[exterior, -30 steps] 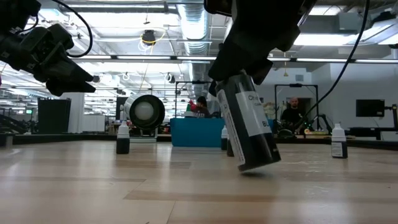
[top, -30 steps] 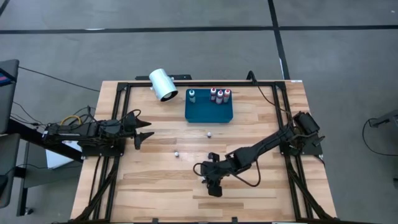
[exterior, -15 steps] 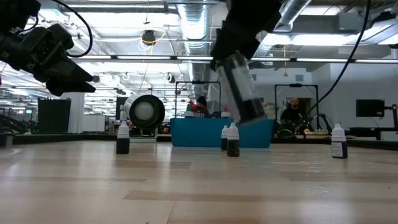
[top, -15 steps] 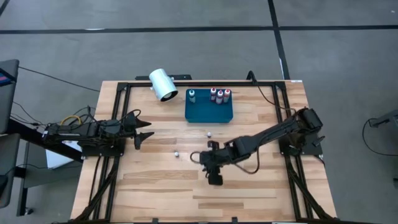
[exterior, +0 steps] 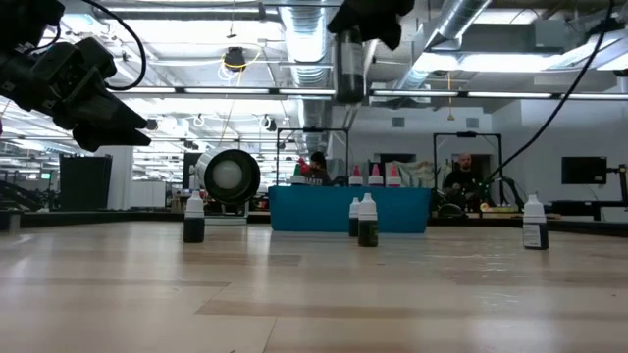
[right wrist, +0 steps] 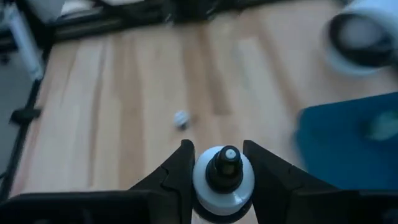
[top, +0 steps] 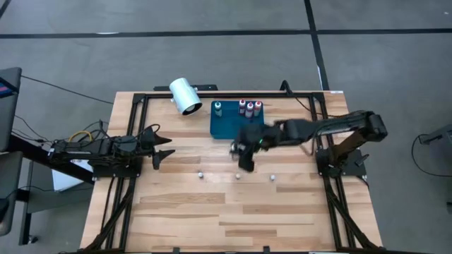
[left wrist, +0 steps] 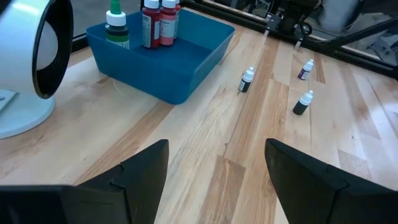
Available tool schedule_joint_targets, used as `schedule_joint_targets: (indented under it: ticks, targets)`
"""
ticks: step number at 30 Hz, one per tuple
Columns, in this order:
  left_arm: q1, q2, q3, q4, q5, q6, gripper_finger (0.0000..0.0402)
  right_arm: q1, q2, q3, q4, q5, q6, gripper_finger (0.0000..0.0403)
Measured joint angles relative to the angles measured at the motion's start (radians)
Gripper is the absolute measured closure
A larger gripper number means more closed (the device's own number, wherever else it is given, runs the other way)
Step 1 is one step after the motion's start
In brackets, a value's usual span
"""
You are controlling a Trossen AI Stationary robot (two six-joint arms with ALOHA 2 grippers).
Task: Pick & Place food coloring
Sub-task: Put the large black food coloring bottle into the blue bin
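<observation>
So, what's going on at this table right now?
The right gripper holds a small food coloring bottle in the air, just short of the blue tray. Four bottles already stand in the tray; four more stand on the table. The left gripper waits open at the table's left side.

No writing, label, brand, number or sign can be read in any of the views; if the small bottles carry labels, they are too small and blurred to make out.
</observation>
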State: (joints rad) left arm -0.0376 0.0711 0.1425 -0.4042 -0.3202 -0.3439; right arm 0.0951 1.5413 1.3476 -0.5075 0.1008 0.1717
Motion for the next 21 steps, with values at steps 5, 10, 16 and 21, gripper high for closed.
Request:
schedule_joint_targets:
  ticks: [5,10,16,21]
  targets:
    - [0.0,0.0,0.0,0.001,0.0,0.003,0.0144,-0.113,-0.092,0.0,-0.011,0.007,-0.065,0.0295]
    - [0.0,0.0,0.0,0.001,0.0,0.007,0.0144,-0.222,-0.148,0.0,-0.007,0.007,-0.128,0.0294]
    - [0.0,0.0,0.0,0.002,0.0,0.008,0.0144,-0.318,-0.161,0.0,0.06,0.006,-0.183,0.0293]
    - [0.0,0.0,0.0,0.002,0.0,0.007,0.0144,-0.369,-0.124,0.0,0.141,0.014,-0.192,0.0295]
